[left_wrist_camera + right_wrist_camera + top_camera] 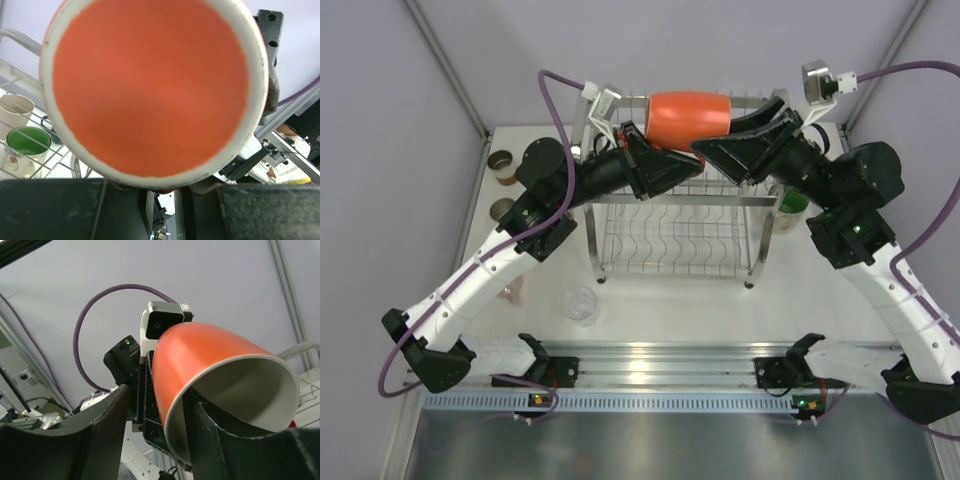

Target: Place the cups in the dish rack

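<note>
Orange cup (690, 118) is held sideways above the dish rack (670, 235), with a clear cup (582, 305) set nearer the tabletop's front edge. Its handle is clenched by the left gripper (642, 140); its rim is straddled by the released right gripper (732, 135).

From high behind the arms (490, 275), looks down wide over the rack (670, 235). At the left wrist, faces the base of the cup (150, 85), very near. At the right wrist, looks up into its mouth. Shares the cup throughout.

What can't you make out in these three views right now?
1. Left wrist view: the base of the orange cup fills the frame, hiding most of what is behind it.
2. Top view: the cup and right gripper cover the upper tier of the dish rack.
3. Top view: a green cup sits mostly behind the right arm.
</note>
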{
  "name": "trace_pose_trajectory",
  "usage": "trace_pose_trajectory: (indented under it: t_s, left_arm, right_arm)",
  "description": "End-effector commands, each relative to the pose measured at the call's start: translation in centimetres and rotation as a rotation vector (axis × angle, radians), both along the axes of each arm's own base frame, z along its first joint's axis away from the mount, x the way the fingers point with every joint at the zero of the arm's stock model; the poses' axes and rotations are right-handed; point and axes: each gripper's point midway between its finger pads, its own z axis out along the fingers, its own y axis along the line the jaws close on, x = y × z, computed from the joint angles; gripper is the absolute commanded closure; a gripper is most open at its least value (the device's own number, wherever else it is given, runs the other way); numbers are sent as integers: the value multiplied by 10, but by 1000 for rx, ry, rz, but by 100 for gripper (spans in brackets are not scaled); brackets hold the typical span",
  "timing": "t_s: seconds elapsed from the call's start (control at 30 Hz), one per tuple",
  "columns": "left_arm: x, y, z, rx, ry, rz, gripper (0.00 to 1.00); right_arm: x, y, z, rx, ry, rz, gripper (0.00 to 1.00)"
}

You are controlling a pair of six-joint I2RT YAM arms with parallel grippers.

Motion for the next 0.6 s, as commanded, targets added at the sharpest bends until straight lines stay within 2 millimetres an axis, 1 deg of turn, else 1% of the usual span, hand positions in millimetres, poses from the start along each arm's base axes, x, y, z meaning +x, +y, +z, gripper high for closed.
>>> trace_pose_trajectory:
  t_s: [0.0, 0.1, 0.2, 0.23, 0.3, 0.33, 0.37, 0.4, 0.43, 0.47, 0.5, 0.53, 0.57]
  left_arm:
    - [-18, 29, 68, -165, -161, 46, 100]
    - [-17, 28, 69, -164, -162, 47, 100]
    - [-13, 29, 70, -164, -163, 69, 100]
    - [-10, 29, 68, -153, -170, 87, 100]
    - [1, 31, 66, -113, -165, 151, 100]
    - [5, 34, 67, -102, -165, 182, 100]
    - [11, 35, 65, -85, -161, 215, 100]
    - [20, 41, 67, -56, -158, 285, 100]
    - [27, 43, 63, -24, -147, 320, 100]
    - [36, 42, 57, 13, -133, 353, 100]
    - [46, 51, 60, 50, -131, 432, 100]
    - [52, 54, 57, 78, -123, 467, 100]
    - [58, 59, 59, 95, -120, 507, 100]
  right_arm:
    - [-9, -16, 9, -2, -64, -67, 52]
    - [-7, -19, 7, -11, -65, -91, 49]
    - [-5, -22, -2, -31, -54, -120, 47]
    - [-1, -23, -8, -43, -37, -139, 47]
    - [2, -30, -12, -53, -30, -187, 46]
    - [6, -31, -22, -84, 1, -208, 46]
    - [8, -34, -25, -100, 1, -230, 46]
    - [7, -39, -27, -110, 11, -252, 45]
    - [11, -42, -32, -120, 33, -283, 44]
    - [8, -47, -35, -128, 42, -296, 44]
    - [10, -48, -44, -139, 56, -303, 43]
    - [10, -52, -46, -138, 62, -319, 43]
    - [9, -54, -50, -147, 71, -330, 43]
